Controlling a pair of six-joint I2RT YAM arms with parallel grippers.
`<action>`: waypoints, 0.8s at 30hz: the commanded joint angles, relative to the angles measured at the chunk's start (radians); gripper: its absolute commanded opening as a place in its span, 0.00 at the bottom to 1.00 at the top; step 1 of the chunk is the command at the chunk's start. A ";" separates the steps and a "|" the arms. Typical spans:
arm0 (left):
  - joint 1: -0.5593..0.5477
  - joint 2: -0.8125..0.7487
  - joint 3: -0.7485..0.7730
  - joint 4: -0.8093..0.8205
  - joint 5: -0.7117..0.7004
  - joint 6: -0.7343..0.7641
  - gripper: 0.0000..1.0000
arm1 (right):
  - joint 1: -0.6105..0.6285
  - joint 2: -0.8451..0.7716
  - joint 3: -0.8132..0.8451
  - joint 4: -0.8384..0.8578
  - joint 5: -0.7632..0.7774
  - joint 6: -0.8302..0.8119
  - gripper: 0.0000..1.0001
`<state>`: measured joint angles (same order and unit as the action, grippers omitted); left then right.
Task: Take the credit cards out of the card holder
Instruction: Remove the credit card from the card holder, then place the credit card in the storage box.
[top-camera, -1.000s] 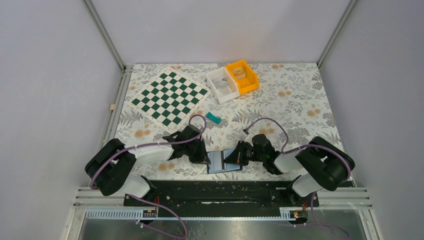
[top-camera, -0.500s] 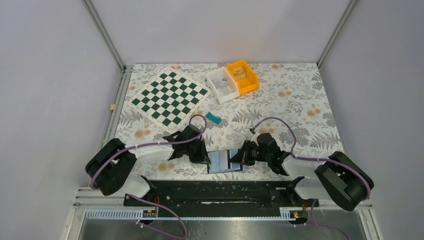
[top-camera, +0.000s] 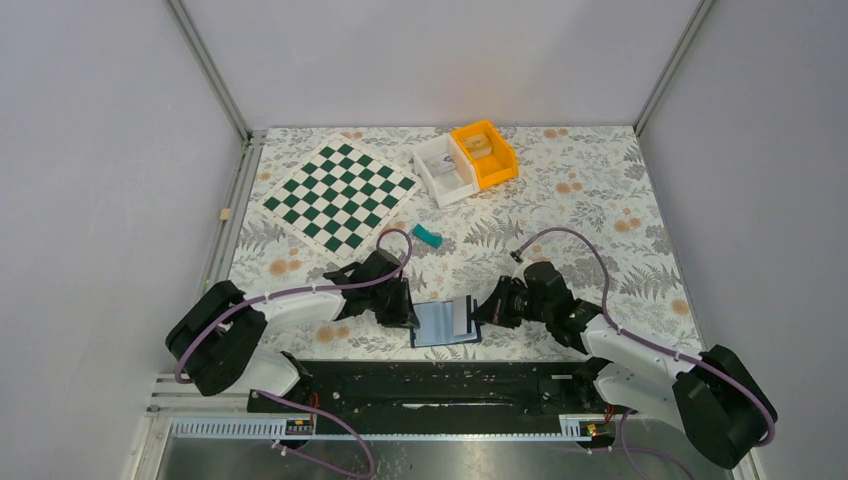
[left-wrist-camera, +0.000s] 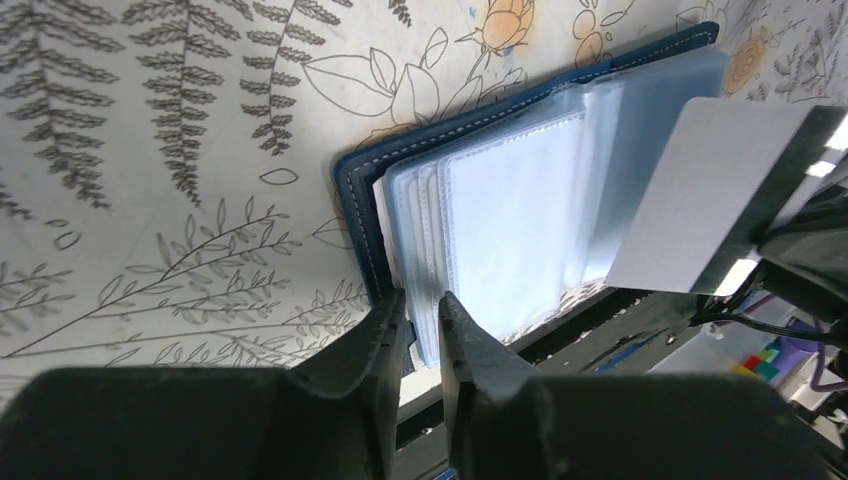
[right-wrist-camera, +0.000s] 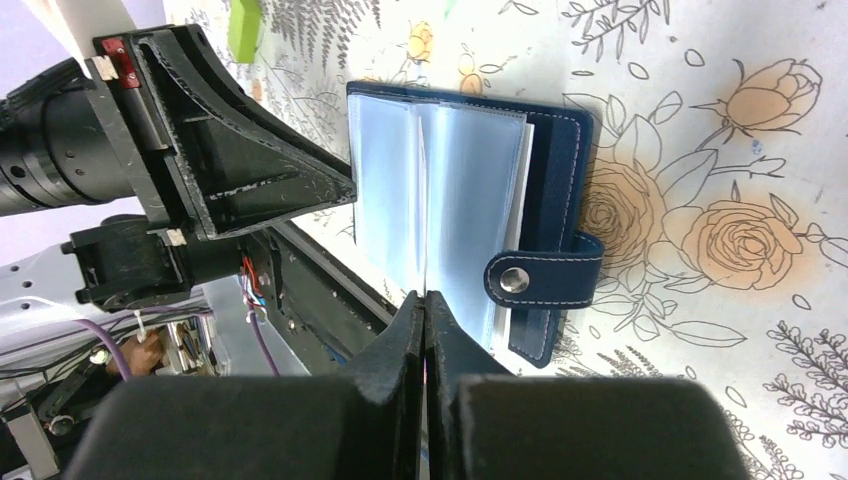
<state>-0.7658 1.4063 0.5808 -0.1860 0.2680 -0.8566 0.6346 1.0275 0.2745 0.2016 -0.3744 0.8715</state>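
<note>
1. Card holder (top-camera: 440, 327): sm. navy bifold w/ pale stitching, lying open & flat at near edge, approx. centre.
2. Clear pale-blue sleeves (left-wrist-camera: 510, 230) stacked inside, slightly fanned. Snap tab (right-wrist-camera: 545, 278) w/ silver stud lies across one cover edge.
3. Credit card (left-wrist-camera: 700, 195): whitish-grey, black stripe along one end, raised & tilted over holder's rt half. Can't tell if its low edge is still in a sleeve.

The card holder (top-camera: 445, 323) lies at the table's (top-camera: 600, 200) near edge; chessboard (top-camera: 339, 196) and bins (top-camera: 497, 168) behind.
</note>
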 joint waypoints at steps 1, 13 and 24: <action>-0.001 -0.075 0.043 -0.046 -0.046 0.063 0.22 | -0.008 -0.053 0.072 -0.112 0.028 -0.004 0.00; -0.076 -0.324 0.048 0.141 -0.204 0.308 0.40 | -0.009 -0.145 0.168 -0.286 0.054 0.183 0.00; -0.439 -0.496 -0.096 0.481 -0.458 0.964 0.49 | -0.009 -0.219 0.202 -0.331 0.075 0.253 0.00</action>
<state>-1.1286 0.9218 0.5293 0.1173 -0.0666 -0.1967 0.6319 0.8444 0.4164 -0.1009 -0.3271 1.0924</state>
